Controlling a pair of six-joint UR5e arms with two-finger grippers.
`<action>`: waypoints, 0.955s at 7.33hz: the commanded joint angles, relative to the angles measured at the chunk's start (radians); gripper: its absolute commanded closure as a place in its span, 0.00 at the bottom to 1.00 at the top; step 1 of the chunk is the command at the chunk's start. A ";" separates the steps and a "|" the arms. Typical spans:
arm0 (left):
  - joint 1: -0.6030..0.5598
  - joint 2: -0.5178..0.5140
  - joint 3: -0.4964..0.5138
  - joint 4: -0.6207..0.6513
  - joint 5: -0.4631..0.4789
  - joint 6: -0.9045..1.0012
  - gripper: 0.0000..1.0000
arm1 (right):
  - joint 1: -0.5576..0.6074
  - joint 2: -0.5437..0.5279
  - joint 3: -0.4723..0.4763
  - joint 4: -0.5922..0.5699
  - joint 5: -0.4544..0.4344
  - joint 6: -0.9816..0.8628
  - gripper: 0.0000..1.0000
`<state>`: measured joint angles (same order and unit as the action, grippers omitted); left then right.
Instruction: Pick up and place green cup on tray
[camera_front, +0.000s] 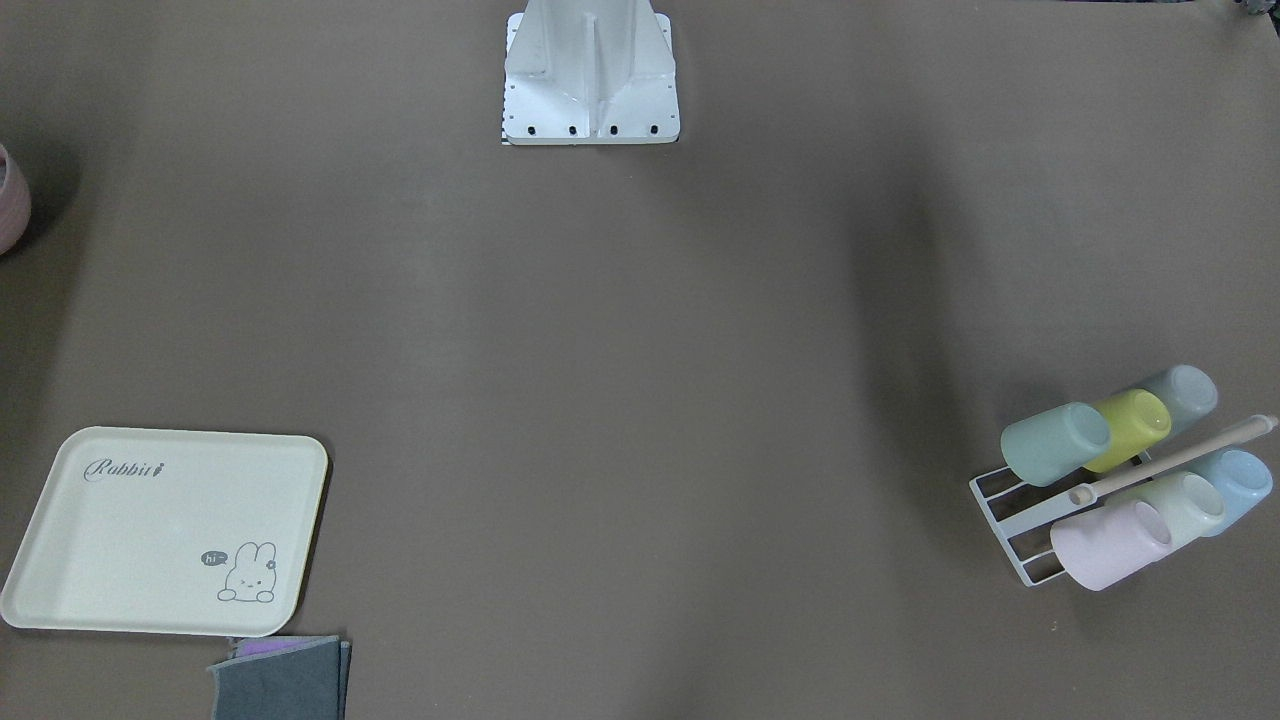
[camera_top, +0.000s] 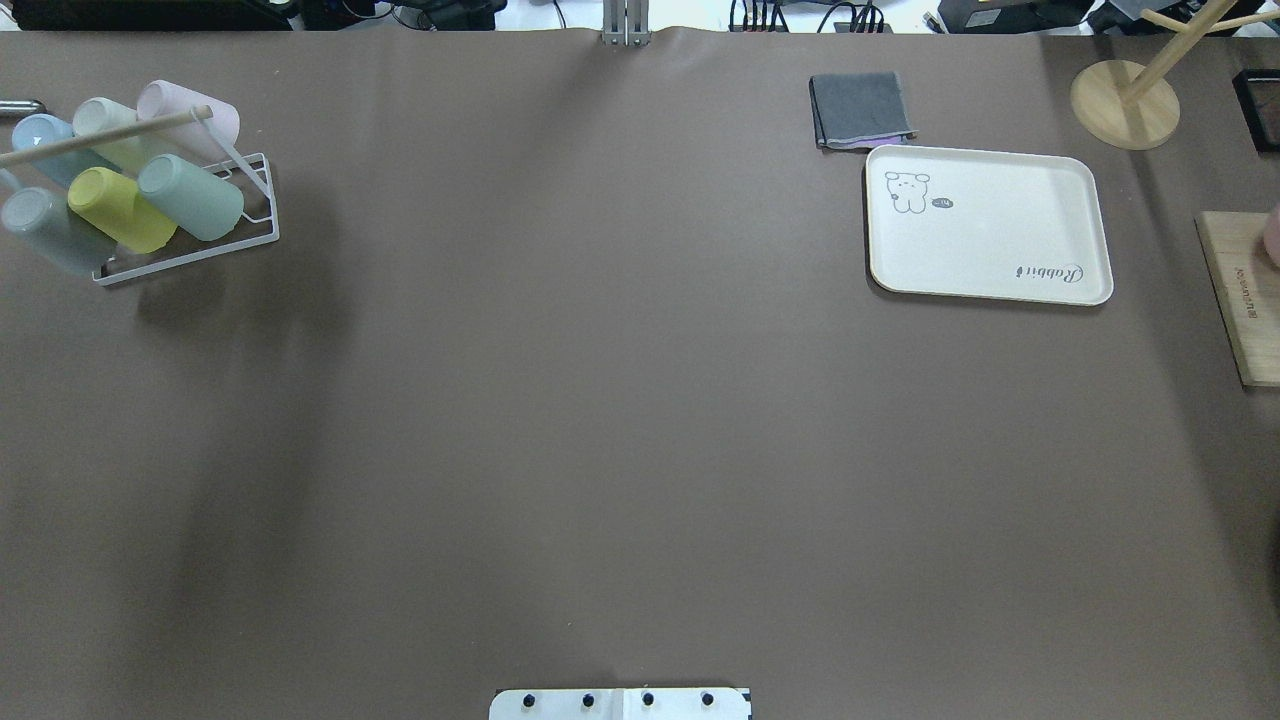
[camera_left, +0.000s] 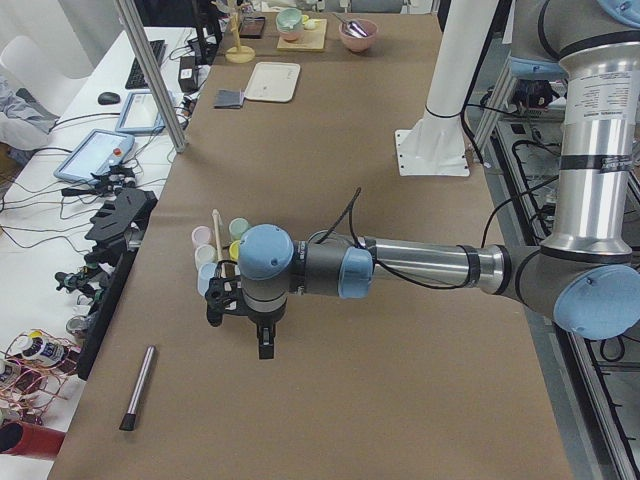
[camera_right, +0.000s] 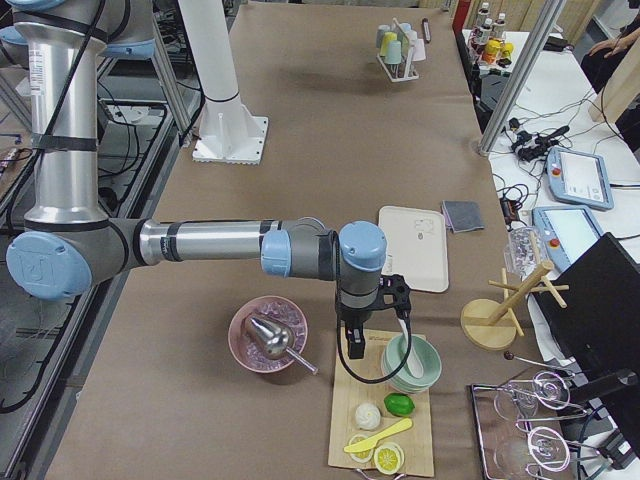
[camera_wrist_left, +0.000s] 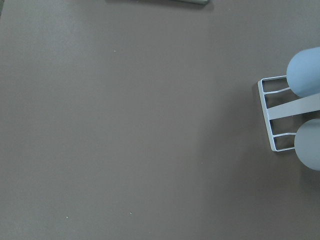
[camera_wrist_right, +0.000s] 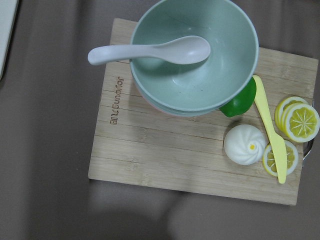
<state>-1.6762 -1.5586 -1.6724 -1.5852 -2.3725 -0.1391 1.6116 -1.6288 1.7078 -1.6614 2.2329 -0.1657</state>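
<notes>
At the table's left end, the green cup (camera_top: 190, 197) is resting tilted on a white wire rack (camera_wrist_left: 290, 108), touching the yellow-green cup (camera_top: 120, 208) beside it, while the tray (camera_top: 990, 230) is lying well apart toward the table's right, just beside a folded grey cloth (camera_top: 860, 108). The left gripper (camera_left: 264, 345) is hanging over bare tabletop near the rack, and the right gripper (camera_right: 352, 348) is hovering by a wooden board (camera_wrist_right: 150, 160) carrying a pale green bowl (camera_wrist_right: 225, 75) with a spoon (camera_wrist_right: 150, 51). Both are showing only in the side views, so I cannot tell whether their jaws are parted or closed
</notes>
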 joint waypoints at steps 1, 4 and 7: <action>0.001 0.000 -0.013 -0.004 0.001 -0.007 0.01 | -0.001 0.000 0.001 -0.001 0.002 -0.002 0.00; 0.019 -0.003 -0.055 -0.021 -0.004 -0.010 0.01 | 0.001 -0.003 0.009 -0.001 0.005 -0.005 0.00; 0.149 -0.079 -0.176 -0.016 0.012 -0.317 0.01 | 0.001 -0.006 0.016 0.000 0.002 0.000 0.00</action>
<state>-1.5872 -1.5982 -1.8094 -1.6039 -2.3671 -0.3404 1.6112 -1.6340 1.7171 -1.6615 2.2344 -0.1661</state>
